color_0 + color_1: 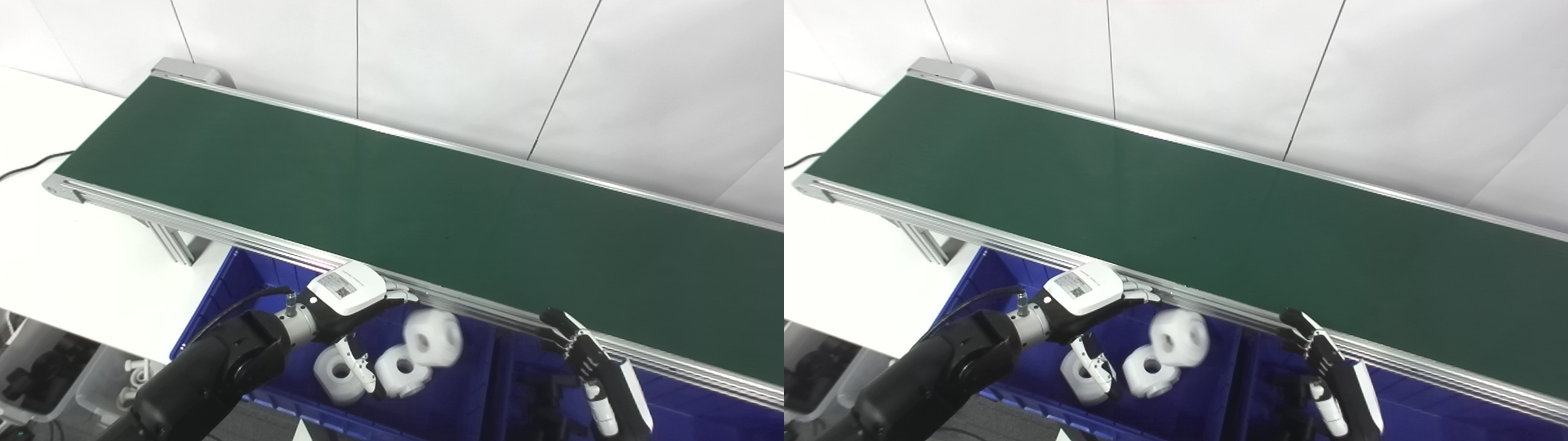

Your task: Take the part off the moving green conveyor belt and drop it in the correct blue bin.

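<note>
White chunky plastic part with a round hole, blurred, just below the near aluminium rail of the long dark green conveyor belt, over the left blue plastic bin; apart from the fingers, touching nothing visible. Two more white holed parts lying in that bin below the rail: one just under the blurred one, another beside it, partly behind the thumb. Left hand, white-backed with black palm, hovering over the same bin right under the rail, fingers stretched toward the blurred part, thumb hanging down, spread and holding nothing. Right hand, black and white, further along the rail to the right, over a second blue bin, fingers apart and pointing up at the rail, gripping nothing. Belt surface bare green. White table beyond the belt's left end, under its frame legs. White panelled wall behind the belt.
</note>
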`<state>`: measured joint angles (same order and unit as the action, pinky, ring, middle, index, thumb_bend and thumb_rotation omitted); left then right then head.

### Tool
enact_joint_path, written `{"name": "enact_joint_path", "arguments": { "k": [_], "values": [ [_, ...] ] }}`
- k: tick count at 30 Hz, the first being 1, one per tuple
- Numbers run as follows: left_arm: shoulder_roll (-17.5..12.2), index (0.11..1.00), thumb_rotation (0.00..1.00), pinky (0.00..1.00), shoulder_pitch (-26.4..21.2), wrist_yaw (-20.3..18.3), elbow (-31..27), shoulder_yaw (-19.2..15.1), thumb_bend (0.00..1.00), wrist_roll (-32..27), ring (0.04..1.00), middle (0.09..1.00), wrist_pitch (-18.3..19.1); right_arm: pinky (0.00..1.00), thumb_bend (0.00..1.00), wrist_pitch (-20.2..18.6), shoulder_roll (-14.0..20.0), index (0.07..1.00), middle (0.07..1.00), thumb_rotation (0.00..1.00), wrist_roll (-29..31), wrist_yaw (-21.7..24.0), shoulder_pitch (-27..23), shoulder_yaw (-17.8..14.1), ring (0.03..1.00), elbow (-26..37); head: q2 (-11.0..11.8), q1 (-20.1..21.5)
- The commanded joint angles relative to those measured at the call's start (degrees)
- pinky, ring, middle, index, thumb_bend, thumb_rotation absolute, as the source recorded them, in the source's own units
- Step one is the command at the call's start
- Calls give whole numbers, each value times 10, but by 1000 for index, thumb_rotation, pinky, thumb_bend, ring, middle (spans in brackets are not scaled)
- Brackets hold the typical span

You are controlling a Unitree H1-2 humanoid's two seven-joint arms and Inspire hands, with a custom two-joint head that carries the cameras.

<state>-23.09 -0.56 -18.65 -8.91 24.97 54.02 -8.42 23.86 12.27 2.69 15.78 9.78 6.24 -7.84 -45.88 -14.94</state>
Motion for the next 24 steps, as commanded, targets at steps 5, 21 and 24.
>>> {"name": "enact_joint_path", "arguments": {
  "k": [5, 21, 24],
  "values": [
    [-12, 847, 621, 832, -9, 10, -26, -5, 1000, -20, 873, 880, -29, 756, 864, 29, -2, 861, 861, 986, -3, -1, -5, -2, 805, 15, -1, 7],
    [164, 834, 611, 816, 77, 17, -128, -64, 922, -449, 885, 878, -1, 713, 899, 28, -49, 855, 869, 1000, -71, -40, -1, 21, 793, 16, 23, 165],
    [198, 844, 665, 815, 100, 32, -53, -75, 896, -511, 889, 893, -43, 719, 893, 28, -64, 847, 868, 997, -84, -53, -1, 27, 783, 11, 33, 190]
  ]
}}
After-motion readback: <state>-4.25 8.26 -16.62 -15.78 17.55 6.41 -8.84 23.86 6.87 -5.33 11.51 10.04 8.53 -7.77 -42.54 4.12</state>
